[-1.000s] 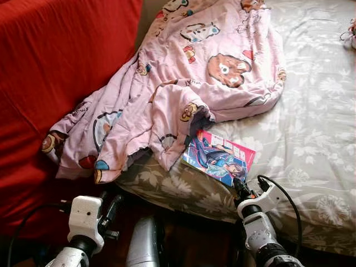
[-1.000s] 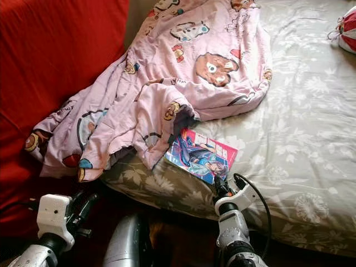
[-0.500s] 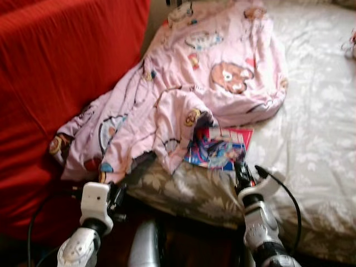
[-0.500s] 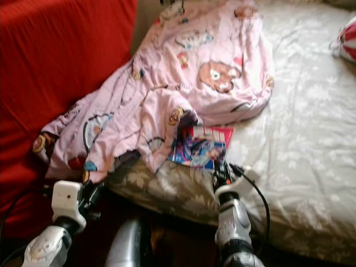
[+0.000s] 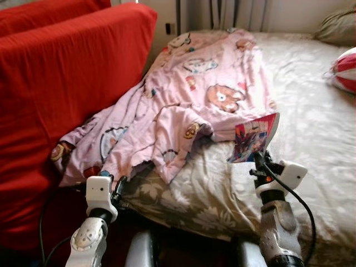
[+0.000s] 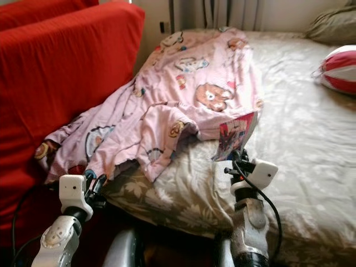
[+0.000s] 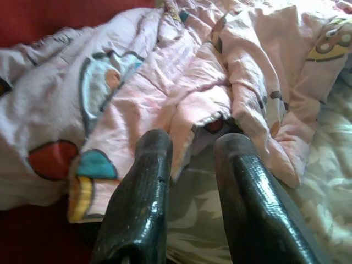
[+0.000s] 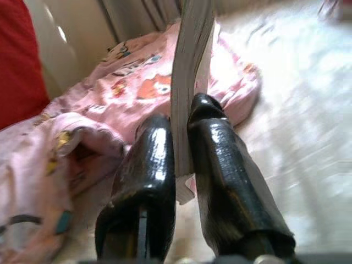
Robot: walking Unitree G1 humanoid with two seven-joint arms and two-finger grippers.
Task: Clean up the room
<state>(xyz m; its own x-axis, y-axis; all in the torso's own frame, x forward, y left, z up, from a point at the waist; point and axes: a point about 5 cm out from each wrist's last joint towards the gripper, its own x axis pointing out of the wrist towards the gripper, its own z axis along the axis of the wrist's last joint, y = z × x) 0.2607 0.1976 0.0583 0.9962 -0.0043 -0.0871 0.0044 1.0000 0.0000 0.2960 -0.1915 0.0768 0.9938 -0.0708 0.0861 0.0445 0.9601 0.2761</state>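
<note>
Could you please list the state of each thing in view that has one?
Book: lifted off the bed, gripped at its edge.
Right gripper: shut on the book.
Left gripper: open, near the blanket's edge.
Pink blanket: crumpled, hanging off the bed.
Bed sheet: wrinkled.

This is a bedroom in a home. A bed (image 5: 311,167) with a grey floral sheet carries a crumpled pink cartoon-print blanket (image 5: 183,105); a pillow (image 6: 334,25) lies at its far end, a red sofa (image 5: 61,83) stands just beside it, and curtains (image 5: 233,14) hang beyond it.
</note>
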